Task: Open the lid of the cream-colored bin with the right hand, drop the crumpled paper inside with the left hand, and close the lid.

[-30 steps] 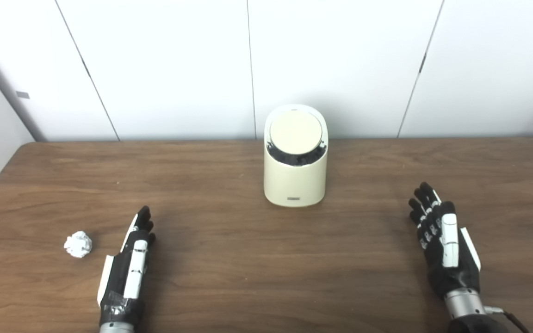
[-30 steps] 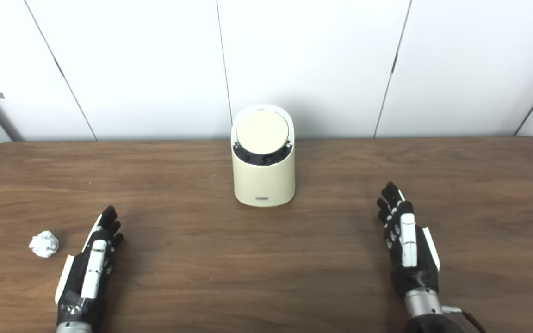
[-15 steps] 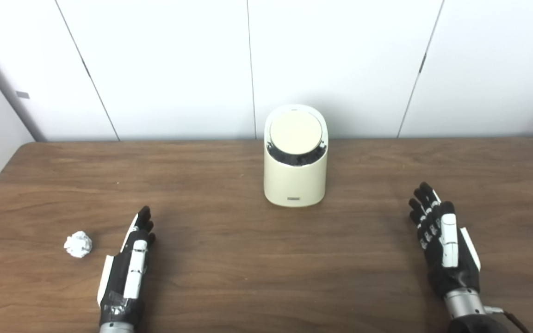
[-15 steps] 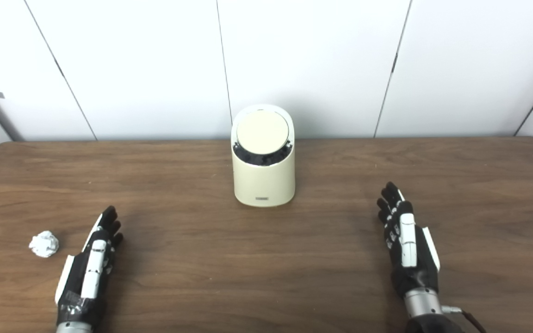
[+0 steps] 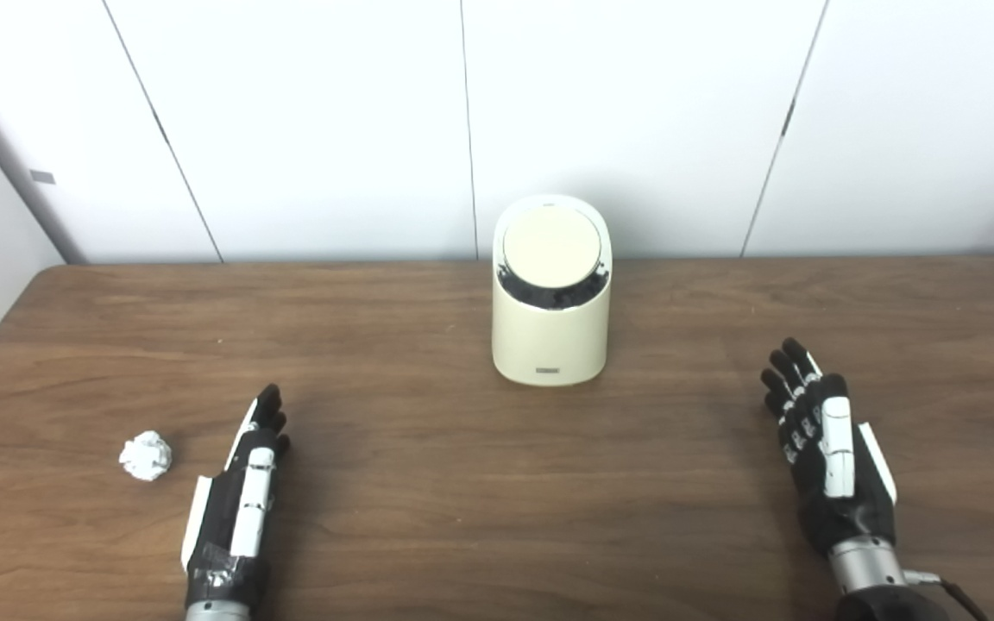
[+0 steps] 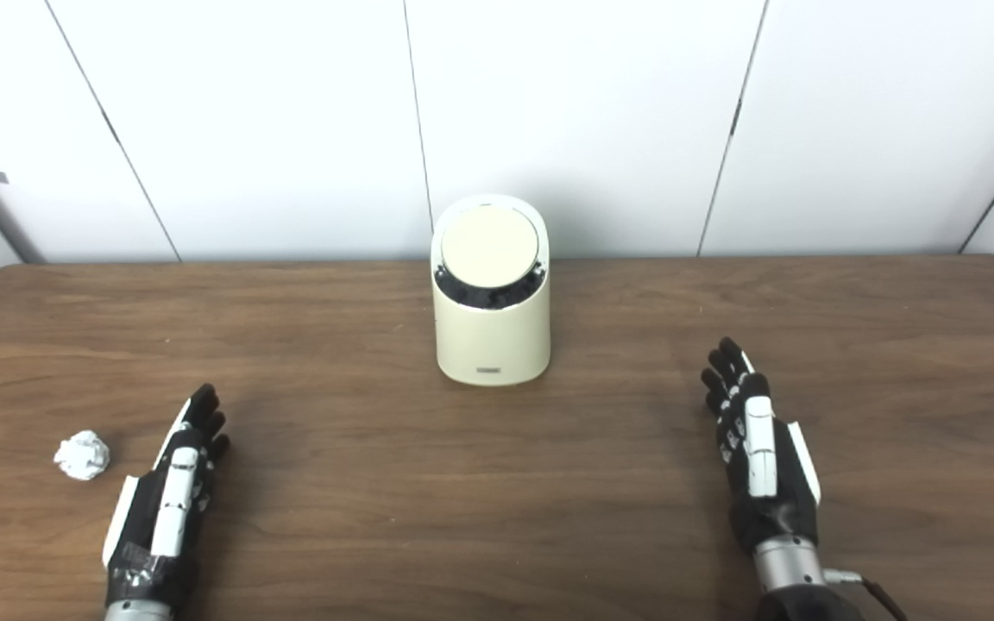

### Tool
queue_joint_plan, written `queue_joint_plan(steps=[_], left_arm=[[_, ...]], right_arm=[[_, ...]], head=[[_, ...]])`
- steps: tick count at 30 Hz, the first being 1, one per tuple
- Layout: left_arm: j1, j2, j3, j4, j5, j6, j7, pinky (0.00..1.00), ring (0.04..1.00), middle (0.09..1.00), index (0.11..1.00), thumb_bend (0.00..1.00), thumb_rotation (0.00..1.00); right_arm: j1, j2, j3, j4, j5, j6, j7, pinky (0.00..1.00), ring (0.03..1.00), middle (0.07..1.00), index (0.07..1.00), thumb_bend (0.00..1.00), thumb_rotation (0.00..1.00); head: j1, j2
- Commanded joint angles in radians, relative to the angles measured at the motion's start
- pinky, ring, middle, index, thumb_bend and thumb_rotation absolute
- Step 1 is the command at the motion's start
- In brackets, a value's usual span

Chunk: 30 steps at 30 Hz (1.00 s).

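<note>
The cream-colored bin (image 5: 550, 323) stands upright at the middle back of the brown table, its round lid (image 5: 551, 241) shut. The crumpled white paper (image 5: 145, 454) lies on the table at the front left. My left hand (image 5: 242, 492) hovers open and empty just right of the paper, fingers straight and pointing away from me. My right hand (image 5: 820, 444) is open and empty at the front right, well to the right of the bin. In the right eye view the bin (image 6: 491, 319), paper (image 6: 82, 454) and both hands show the same way.
The wooden table (image 5: 462, 483) spans the whole view, with its rounded left corner (image 5: 40, 280) near the wall. White wall panels (image 5: 333, 121) stand right behind the bin.
My right hand has not moved. The left hand, paper and bin have not moved.
</note>
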Motion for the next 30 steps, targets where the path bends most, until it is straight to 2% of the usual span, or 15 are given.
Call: queue_joint_plan(steps=[1,18,24,30], left_arm=[[0.005,0.0,-0.003,-0.011,-0.004,-0.015,0.001,1.0,1.0,1.0,0.988,0.38,0.89],[-0.002,0.007,0.002,0.0,0.003,-0.015,0.003,1.0,1.0,1.0,0.987,0.4,0.89],[-0.009,0.004,0.002,0.018,0.002,-0.025,0.004,1.0,1.0,1.0,0.988,0.4,0.88],[-0.017,-0.005,-0.003,0.031,0.007,-0.03,0.007,1.0,1.0,1.0,0.992,0.4,0.87]], right_arm=[[-0.021,-0.004,-0.002,-0.023,-0.002,-0.023,0.001,0.99,0.95,0.953,0.947,0.55,1.0],[-0.034,0.002,0.003,-0.025,0.006,-0.033,0.007,0.99,0.956,0.962,0.953,0.53,1.0],[-0.077,-0.002,0.003,-0.022,-0.012,-0.027,-0.005,0.98,0.951,0.958,0.94,0.56,1.0],[-0.138,-0.041,-0.001,-0.03,-0.003,0.01,0.018,1.0,0.975,0.972,0.955,0.6,1.0]], head=[[-0.001,0.0],[-0.001,-0.01],[-0.003,-0.02],[-0.002,-0.028]])
